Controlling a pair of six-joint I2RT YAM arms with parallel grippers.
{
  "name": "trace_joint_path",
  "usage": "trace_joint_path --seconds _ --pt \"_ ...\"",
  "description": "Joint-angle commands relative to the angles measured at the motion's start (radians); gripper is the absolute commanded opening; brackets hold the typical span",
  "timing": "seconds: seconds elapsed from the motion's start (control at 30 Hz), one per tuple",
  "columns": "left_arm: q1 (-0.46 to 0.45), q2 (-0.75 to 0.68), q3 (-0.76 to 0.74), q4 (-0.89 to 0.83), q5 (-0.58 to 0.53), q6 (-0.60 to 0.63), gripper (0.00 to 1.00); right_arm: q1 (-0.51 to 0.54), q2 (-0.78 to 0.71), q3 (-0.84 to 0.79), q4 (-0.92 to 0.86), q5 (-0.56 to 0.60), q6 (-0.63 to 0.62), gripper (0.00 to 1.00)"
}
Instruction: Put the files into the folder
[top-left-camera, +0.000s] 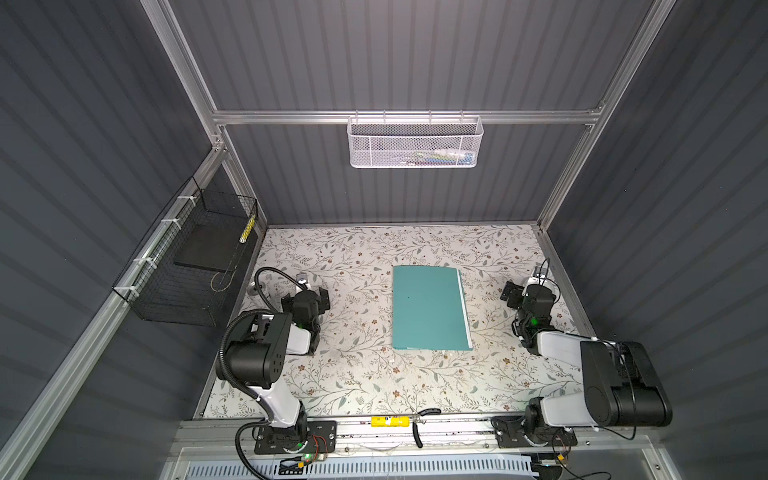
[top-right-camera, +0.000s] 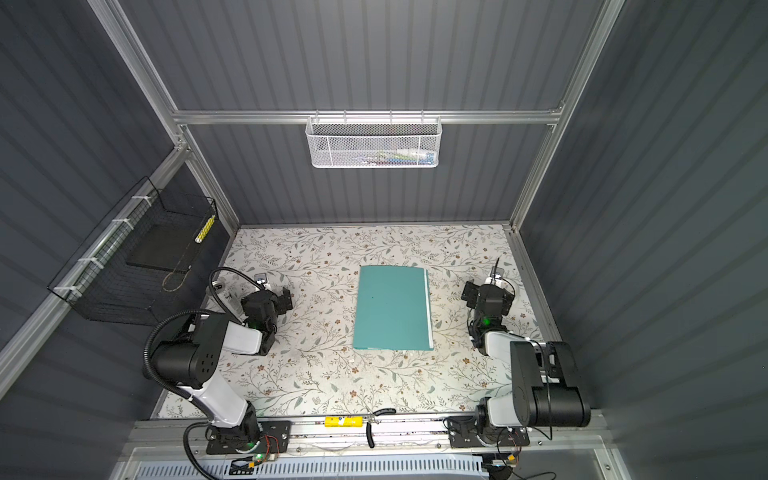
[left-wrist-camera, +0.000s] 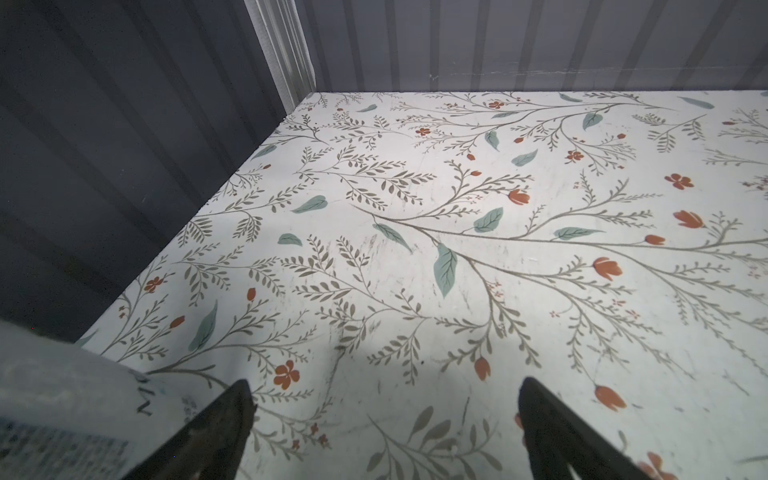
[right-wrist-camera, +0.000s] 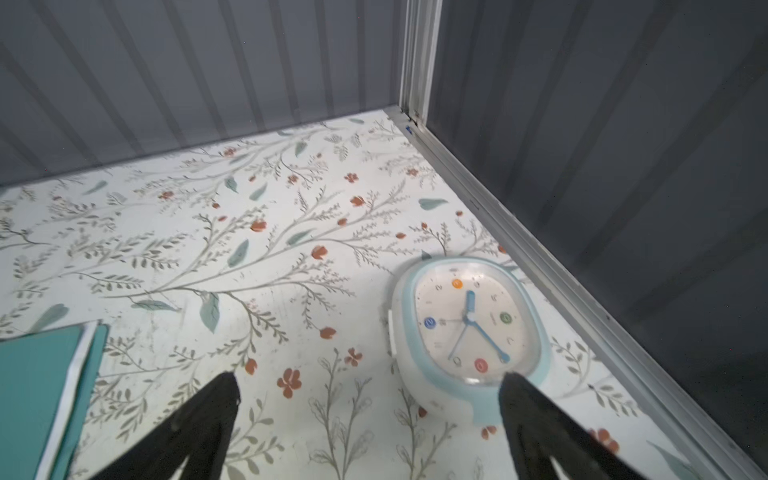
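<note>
A white mesh basket (top-left-camera: 374, 145) (top-right-camera: 332, 145) hangs on the rail of the back wall, well beyond the folder's far edge. It holds a few small coloured items too blurred to name. A black wire basket (top-left-camera: 187, 286) hangs on the side wall, well to the left of the folder. Inside it are a flat black slab (top-left-camera: 203, 249) and a thin yellow-striped stick (top-left-camera: 248, 230).

The thin teal-green folder (top-left-camera: 428, 307) (top-right-camera: 390, 307) (right-wrist-camera: 29, 395) lies closed and flat on the floral-patterned surface (top-left-camera: 353, 374). The white paper files (top-left-camera: 465, 307) (right-wrist-camera: 71, 382) show only as a narrow strip along the folder's right edge. Their print is hidden.

A rounded white and pale-blue clock (right-wrist-camera: 465, 328) sits to the right of the folder. In both top views the right arm mostly covers it. In the left wrist view a blurred pale object with dark print (left-wrist-camera: 45, 415) is cut off at the corner, and I cannot tell what it is.

Both arms are folded low with their elbows raised, one on each side of the folder and well apart from it. The left tool (left-wrist-camera: 384, 386) is spread wide over bare surface and grips nothing. The right tool (right-wrist-camera: 370, 382) is also spread wide and empty. One of its fingers (right-wrist-camera: 536, 419) overlaps the clock's rim in the right wrist view, and I cannot tell whether they touch.
</note>
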Motion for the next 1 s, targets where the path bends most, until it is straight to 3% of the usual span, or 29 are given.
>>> trace_joint_path --seconds 0.0,0.1,0.17,0.33,0.97 --pt "0.006 0.005 0.013 0.000 0.003 -0.010 1.00 0.001 -0.006 -0.013 0.065 -0.058 -0.031 0.99" --pt "0.005 0.005 0.013 0.000 0.003 -0.010 1.00 0.005 0.028 -0.107 0.258 -0.109 -0.059 0.99" --pt "0.006 0.005 0.013 0.000 0.003 -0.010 1.00 0.065 0.067 -0.160 0.442 0.003 -0.112 0.99" --pt "0.006 0.005 0.013 -0.001 0.004 -0.011 1.00 0.021 0.038 -0.102 0.276 -0.062 -0.068 0.99" --pt "0.006 0.007 0.013 -0.001 0.004 -0.010 1.00 0.020 0.048 -0.114 0.319 -0.062 -0.071 0.99"
